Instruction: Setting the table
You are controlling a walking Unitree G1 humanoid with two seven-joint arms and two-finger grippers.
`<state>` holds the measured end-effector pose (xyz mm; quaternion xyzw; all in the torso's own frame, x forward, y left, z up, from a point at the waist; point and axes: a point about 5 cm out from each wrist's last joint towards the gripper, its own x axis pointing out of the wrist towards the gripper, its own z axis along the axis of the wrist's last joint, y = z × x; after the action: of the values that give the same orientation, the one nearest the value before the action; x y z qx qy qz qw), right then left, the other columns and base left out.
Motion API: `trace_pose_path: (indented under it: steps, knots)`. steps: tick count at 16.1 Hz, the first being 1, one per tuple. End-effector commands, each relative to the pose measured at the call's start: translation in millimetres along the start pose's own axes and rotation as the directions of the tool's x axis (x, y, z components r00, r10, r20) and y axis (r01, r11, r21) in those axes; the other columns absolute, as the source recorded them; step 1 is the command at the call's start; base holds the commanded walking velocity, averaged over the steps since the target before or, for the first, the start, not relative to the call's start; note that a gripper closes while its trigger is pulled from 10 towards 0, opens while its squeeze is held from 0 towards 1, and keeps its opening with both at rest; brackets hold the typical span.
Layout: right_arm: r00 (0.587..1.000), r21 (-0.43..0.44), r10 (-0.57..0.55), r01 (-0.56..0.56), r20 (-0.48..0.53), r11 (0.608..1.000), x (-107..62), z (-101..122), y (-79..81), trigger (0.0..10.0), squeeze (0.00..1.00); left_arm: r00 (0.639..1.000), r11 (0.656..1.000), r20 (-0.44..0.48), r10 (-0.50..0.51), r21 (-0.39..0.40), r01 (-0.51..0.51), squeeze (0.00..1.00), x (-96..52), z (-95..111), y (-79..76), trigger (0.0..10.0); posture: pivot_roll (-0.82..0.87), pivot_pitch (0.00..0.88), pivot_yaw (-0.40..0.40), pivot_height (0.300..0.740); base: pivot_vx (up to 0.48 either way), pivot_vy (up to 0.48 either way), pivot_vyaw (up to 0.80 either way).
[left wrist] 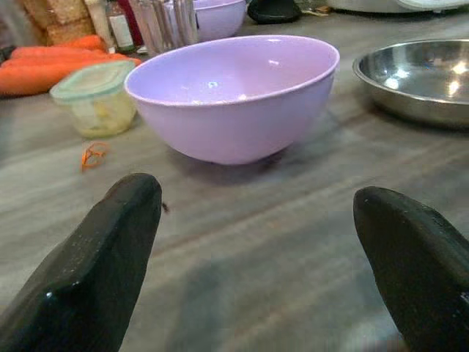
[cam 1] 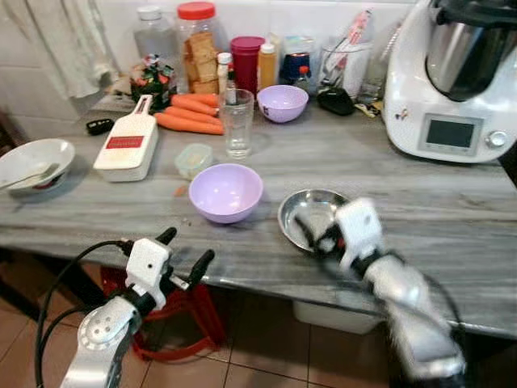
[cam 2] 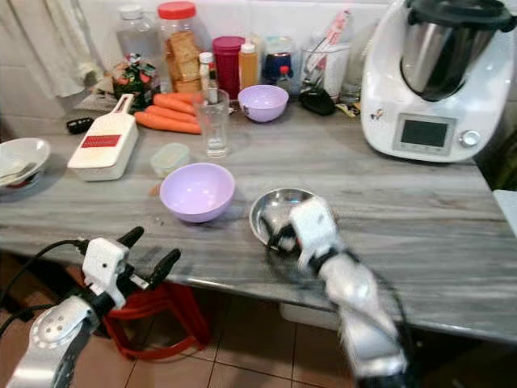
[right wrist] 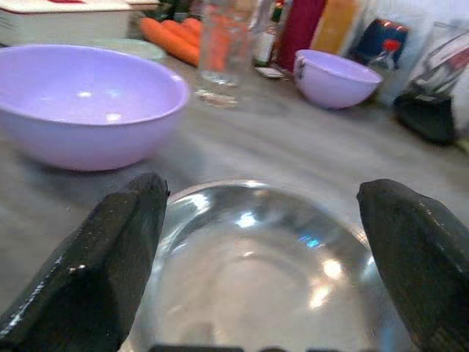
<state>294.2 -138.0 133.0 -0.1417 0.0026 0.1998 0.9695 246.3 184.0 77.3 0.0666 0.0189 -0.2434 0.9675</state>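
Note:
A large purple bowl (cam 1: 225, 191) stands near the middle of the grey counter (cam 1: 452, 210). To its right is a shallow steel bowl (cam 1: 313, 206). My right gripper (cam 1: 313, 234) is open at the steel bowl's near rim, and in the right wrist view its fingers (right wrist: 121, 257) stand on either side of the steel bowl (right wrist: 256, 279). My left gripper (cam 1: 184, 252) is open at the counter's front edge, facing the purple bowl (left wrist: 231, 95) from a short way off, with nothing between its fingers (left wrist: 95, 271).
At the back stand a smaller purple bowl (cam 1: 282, 103), a drinking glass (cam 1: 237, 123), carrots (cam 1: 190, 117), jars and a white kitchen machine (cam 1: 452, 77). Further left are a white grater (cam 1: 128, 147), a small lidded tub (cam 1: 194, 159) and a white bowl with a spoon (cam 1: 34, 162). A red stool (cam 1: 182, 315) stands under the counter.

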Motion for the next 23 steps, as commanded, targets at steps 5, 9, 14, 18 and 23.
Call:
trace_pose_path:
  steps: [5, 9, 14, 18, 23]
  knots:
    - [0.988, -0.024, -0.011, 0.007, -0.154, 1.0, 13.6, -24.1, -27.2, 10.0, 0.0, 0.998, 0.998, 0.008, -0.059, -0.032, 0.059, 0.0, -6.5, 2.9, -6.4, 10.0, 0.01, 0.0, 0.033, 0.74, 0.0, 0.0, 0.0]
    - [0.983, -0.017, -0.005, 0.002, -0.185, 1.0, 26.0, -26.7, -39.1, 10.0, 0.0, 0.997, 0.997, 0.005, -0.071, -0.031, 0.071, 0.0, -8.3, 3.5, -6.5, 10.0, 0.02, 0.0, 0.032, 0.74, 0.0, 0.0, 0.0]
    - [0.974, -0.004, 0.06, -0.062, -0.22, 0.998, 35.5, -33.2, -40.7, 10.0, 0.0, 0.997, 0.996, -0.008, -0.078, -0.037, 0.077, 0.0, -10.6, 1.8, -7.3, 10.0, 0.02, 0.0, 0.032, 0.74, 0.0, 0.0, 0.0]
    - [0.96, 0.039, 0.155, -0.15, -0.235, 0.988, 40.5, -40.6, -27.0, 10.0, 0.0, 0.997, 0.997, -0.016, -0.072, -0.04, 0.072, 0.0, -11.9, -0.8, -7.6, 10.0, 0.04, 0.0, 0.026, 0.74, 0.0, 0.0, 0.0]
    - [0.951, 0.074, 0.224, -0.213, -0.212, 0.974, 44.3, -39.2, -12.4, 10.0, 0.0, 0.997, 0.997, -0.018, -0.072, -0.041, 0.071, 0.0, -11.3, -1.7, -8.2, 10.0, 0.04, 0.0, 0.027, 0.74, 0.0, 0.0, 0.0]
